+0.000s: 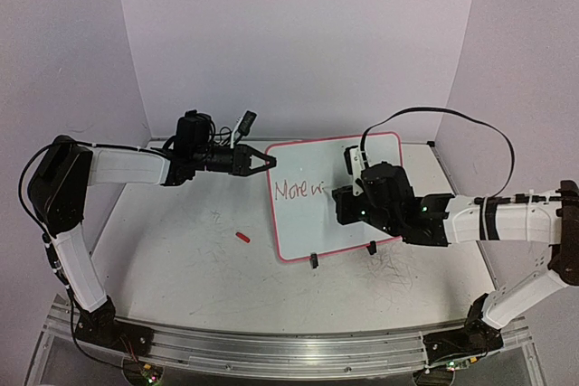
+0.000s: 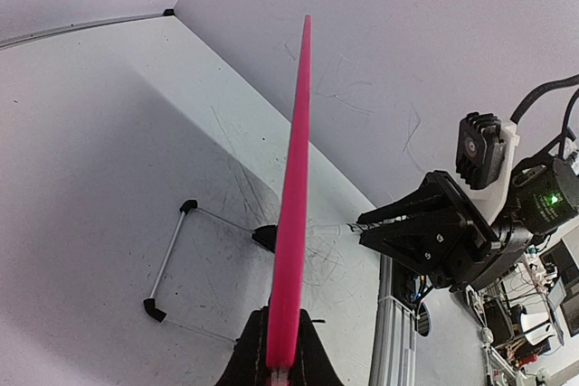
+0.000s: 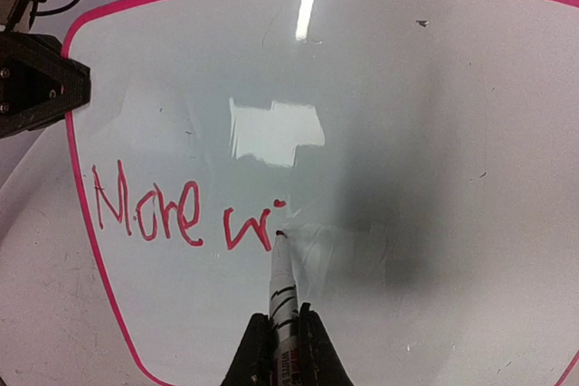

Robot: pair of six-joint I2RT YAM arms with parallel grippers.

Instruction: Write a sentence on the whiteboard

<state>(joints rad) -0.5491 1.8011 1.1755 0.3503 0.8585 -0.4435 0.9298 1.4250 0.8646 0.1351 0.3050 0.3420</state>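
The whiteboard [image 1: 312,174] stands tilted on two black clip feet at mid table. It fills the right wrist view [image 3: 407,88]. Red lettering [image 3: 185,210] reads "More wi" in one line; it also shows in the top view [image 1: 298,191]. My right gripper [image 3: 285,336] is shut on a white marker [image 3: 283,282], whose red tip is at the board just right of the "i". My left gripper [image 1: 262,161] is shut on the board's upper left corner. In the left wrist view the board's pink rim [image 2: 294,187] runs edge-on from between the jaws.
A red marker cap [image 1: 242,237] lies on the table left of the board. A wire stand [image 2: 167,264] lies on the table behind the board. The table is scuffed with pen marks. Walls close in at back and sides.
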